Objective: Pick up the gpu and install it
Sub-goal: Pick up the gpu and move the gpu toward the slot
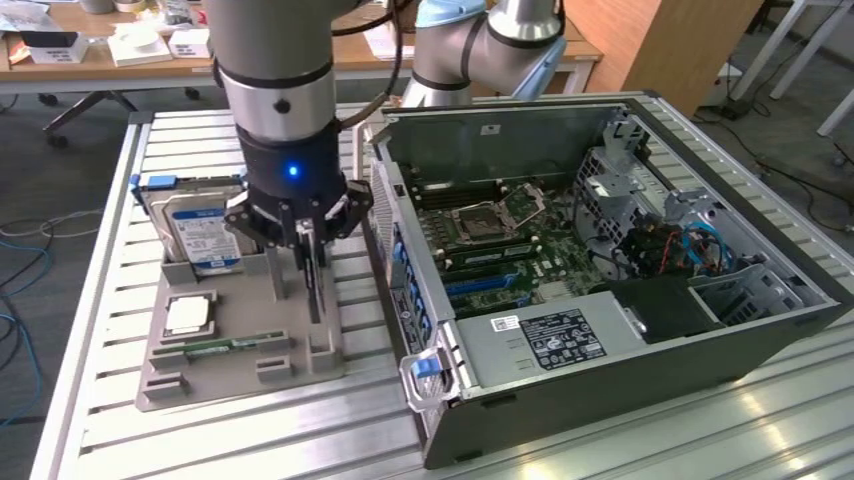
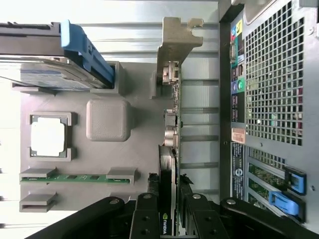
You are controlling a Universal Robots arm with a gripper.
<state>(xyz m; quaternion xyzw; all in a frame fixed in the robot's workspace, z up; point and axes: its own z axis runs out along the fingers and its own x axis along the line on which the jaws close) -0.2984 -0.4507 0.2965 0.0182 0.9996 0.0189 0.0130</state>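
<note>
The gpu (image 1: 312,285) is a thin black card standing on edge at the holder's side nearest the computer case. In the wrist view I see the gpu (image 2: 172,119) edge-on, its silvery end bracket (image 2: 175,42) at the far end. My gripper (image 1: 304,238) reaches straight down over it. In the wrist view the gripper (image 2: 170,211) has its black fingers (image 2: 147,219) pressed against both faces of the card, shut on it. I cannot tell whether the card's lower edge still rests in the holder.
The grey holder tray (image 1: 227,378) also carries a silver hard drive (image 1: 200,232) with a blue-white label, a square chip (image 1: 190,315) and a green memory stick (image 1: 220,347). The open computer case (image 1: 747,330) lies at the exterior view's right, motherboard (image 1: 514,250) exposed. All rest on a slatted metal table (image 1: 174,130).
</note>
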